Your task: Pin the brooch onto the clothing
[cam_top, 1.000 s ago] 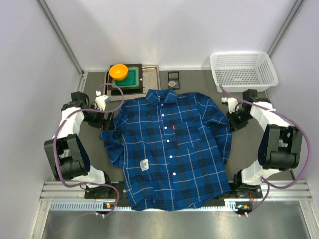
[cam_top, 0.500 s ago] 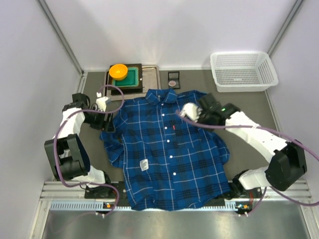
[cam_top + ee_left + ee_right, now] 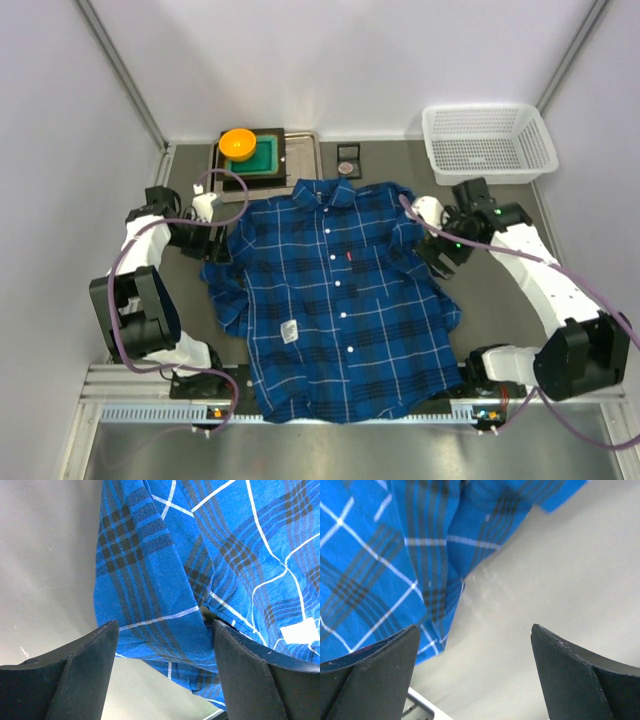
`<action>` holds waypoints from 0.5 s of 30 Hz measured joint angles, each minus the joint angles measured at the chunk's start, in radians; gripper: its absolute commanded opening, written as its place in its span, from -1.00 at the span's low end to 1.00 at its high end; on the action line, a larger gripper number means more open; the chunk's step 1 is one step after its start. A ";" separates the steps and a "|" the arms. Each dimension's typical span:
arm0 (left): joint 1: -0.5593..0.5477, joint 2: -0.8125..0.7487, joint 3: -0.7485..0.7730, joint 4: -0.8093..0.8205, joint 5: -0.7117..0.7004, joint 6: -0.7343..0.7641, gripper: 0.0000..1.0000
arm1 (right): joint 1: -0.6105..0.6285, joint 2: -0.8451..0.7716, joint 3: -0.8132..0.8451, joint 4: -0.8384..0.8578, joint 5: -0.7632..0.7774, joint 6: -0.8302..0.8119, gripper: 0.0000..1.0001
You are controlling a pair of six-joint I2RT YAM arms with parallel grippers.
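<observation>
The clothing (image 3: 340,290), a blue plaid shirt, lies spread face up on the table with its collar at the far end. The brooch (image 3: 346,168), a small dull disc, sits in a little dark case just beyond the collar, away from both grippers. My left gripper (image 3: 214,252) hovers at the shirt's left sleeve. In the left wrist view it (image 3: 164,630) stands open, with folded sleeve cloth (image 3: 150,580) below the gap. My right gripper (image 3: 436,256) is at the shirt's right sleeve edge. In the right wrist view it (image 3: 475,630) is open over bare table, the cloth (image 3: 380,555) by its left finger.
An orange round dish (image 3: 238,143) rests on a green block (image 3: 262,155) on a tray (image 3: 303,150) at the back left. A white mesh basket (image 3: 488,142) stands at the back right. Grey walls close in on both sides.
My right arm swung in over the shirt's chest, then drew back to the right sleeve edge, and its gripper opened. The left arm has hardly moved.
</observation>
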 measured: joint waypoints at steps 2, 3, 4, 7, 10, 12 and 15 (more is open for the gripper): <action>0.000 0.008 0.004 0.003 0.004 -0.003 0.61 | -0.061 -0.038 -0.048 -0.018 -0.026 -0.040 0.77; 0.000 0.013 0.006 0.003 0.008 -0.005 0.61 | -0.070 -0.049 -0.079 -0.031 -0.040 -0.057 0.75; 0.000 0.017 0.008 0.003 0.011 -0.006 0.62 | -0.072 -0.054 -0.108 -0.040 -0.048 -0.070 0.74; 0.000 0.026 0.008 0.008 0.014 -0.010 0.63 | -0.072 -0.042 -0.204 -0.069 -0.076 -0.105 0.58; 0.000 0.028 0.008 0.010 0.014 -0.010 0.63 | -0.072 -0.009 -0.263 -0.063 -0.076 -0.119 0.14; 0.000 0.028 0.008 0.010 0.014 -0.010 0.63 | -0.074 0.023 -0.294 -0.028 -0.048 -0.121 -0.40; 0.000 0.028 0.010 0.011 0.014 -0.010 0.63 | -0.095 0.068 -0.318 0.019 0.004 -0.131 -1.00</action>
